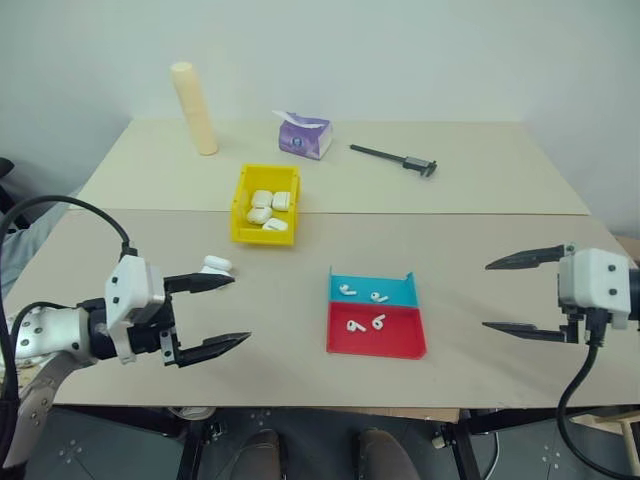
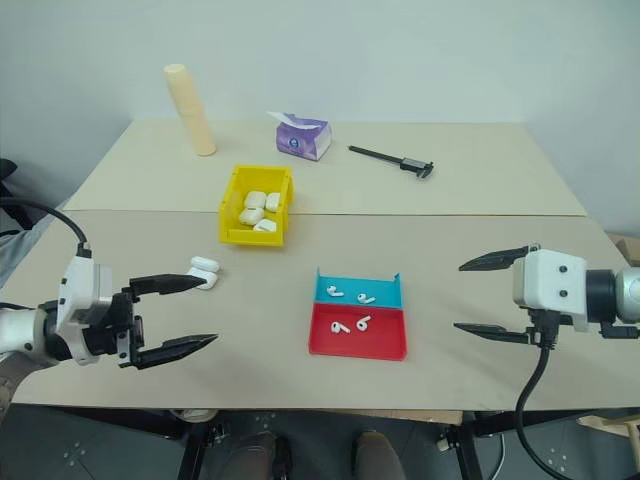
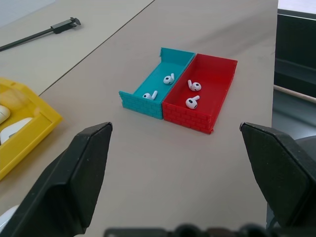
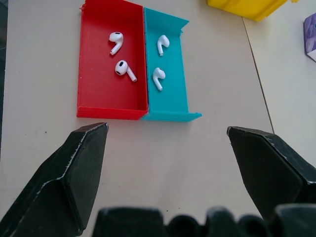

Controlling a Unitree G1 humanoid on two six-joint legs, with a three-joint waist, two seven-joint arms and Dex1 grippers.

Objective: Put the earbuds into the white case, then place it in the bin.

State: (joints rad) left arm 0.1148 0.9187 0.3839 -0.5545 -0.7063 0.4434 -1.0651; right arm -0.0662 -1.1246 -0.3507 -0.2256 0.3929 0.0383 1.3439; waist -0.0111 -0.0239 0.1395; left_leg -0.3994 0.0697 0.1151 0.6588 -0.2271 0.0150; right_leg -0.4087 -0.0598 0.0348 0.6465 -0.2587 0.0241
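Four earbuds lie in a flat tray (image 1: 396,345): two in its blue half (image 1: 348,290) and two in its red half (image 1: 378,321), also seen up close as earbuds (image 4: 116,40) in the right wrist view. The white case (image 1: 216,265) sits on the table left of the tray, just beyond my left gripper's upper finger. The yellow bin (image 1: 262,238) stands behind it, holding several white cases. My left gripper (image 1: 240,310) is open and empty, pointing toward the tray. My right gripper (image 1: 486,296) is open and empty, right of the tray.
At the back of the table stand a cream cylinder (image 1: 194,108), a purple tissue pack (image 1: 304,135) and a black caliper (image 1: 393,158). A seam (image 1: 450,212) runs across the table behind the tray. The front edge lies close under both grippers.
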